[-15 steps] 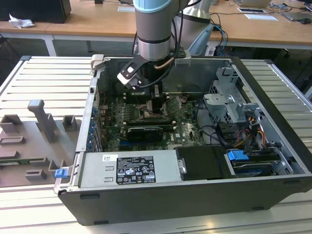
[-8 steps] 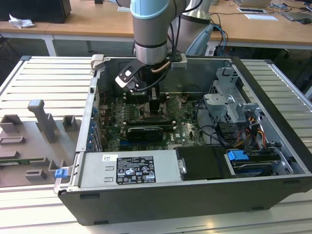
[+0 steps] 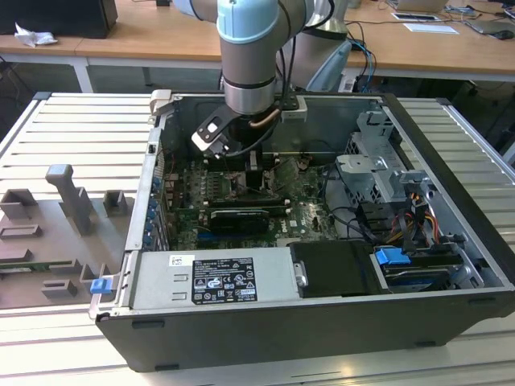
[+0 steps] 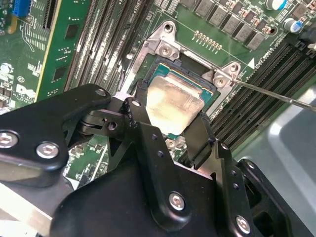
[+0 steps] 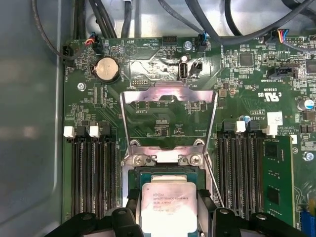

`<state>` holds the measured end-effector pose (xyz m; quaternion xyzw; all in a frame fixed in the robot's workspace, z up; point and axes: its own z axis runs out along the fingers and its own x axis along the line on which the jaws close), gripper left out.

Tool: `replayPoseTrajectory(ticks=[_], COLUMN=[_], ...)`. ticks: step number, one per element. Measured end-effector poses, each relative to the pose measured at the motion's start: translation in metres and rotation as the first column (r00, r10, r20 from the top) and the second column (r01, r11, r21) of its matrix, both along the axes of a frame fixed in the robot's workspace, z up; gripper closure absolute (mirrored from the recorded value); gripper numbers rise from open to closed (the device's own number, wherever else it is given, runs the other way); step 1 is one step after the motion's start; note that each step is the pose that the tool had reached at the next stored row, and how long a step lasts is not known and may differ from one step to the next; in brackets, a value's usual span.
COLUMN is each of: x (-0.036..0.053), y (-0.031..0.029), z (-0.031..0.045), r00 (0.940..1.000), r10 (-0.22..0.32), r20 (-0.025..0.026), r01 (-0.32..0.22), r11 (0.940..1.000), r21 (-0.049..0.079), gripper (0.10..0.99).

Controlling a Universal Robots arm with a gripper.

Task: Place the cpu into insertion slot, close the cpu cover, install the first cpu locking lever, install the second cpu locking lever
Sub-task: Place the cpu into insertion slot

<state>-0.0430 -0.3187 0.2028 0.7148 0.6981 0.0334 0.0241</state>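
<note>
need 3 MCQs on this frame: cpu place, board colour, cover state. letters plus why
1. Where is the cpu?
A) between the fingers of the gripper, over the insertion slot
B) flat on the circuit board, away from the slot
C) under the cpu cover

2. Circuit board colour?
A) red
B) green
C) white

3. The cpu cover is:
A) shut over the slot
B) shut over the cpu
C) open, swung back off the slot

1 A: both wrist views show a finger on each side of the cpu, above the slot.
2 B: the board is green all around the slot.
3 C: in the first wrist view the frame lies back and the slot is uncovered.
</note>
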Motion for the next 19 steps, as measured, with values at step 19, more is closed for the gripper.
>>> replayPoseTrajectory(ticks=[19], x=[0.0], y=[-0.0012], z=[-0.0047], r00=[1.0], r10=[0.004], r20=[-0.0008], r01=[-0.004], r11=[1.0], r21=[0.0], gripper=[0.549])
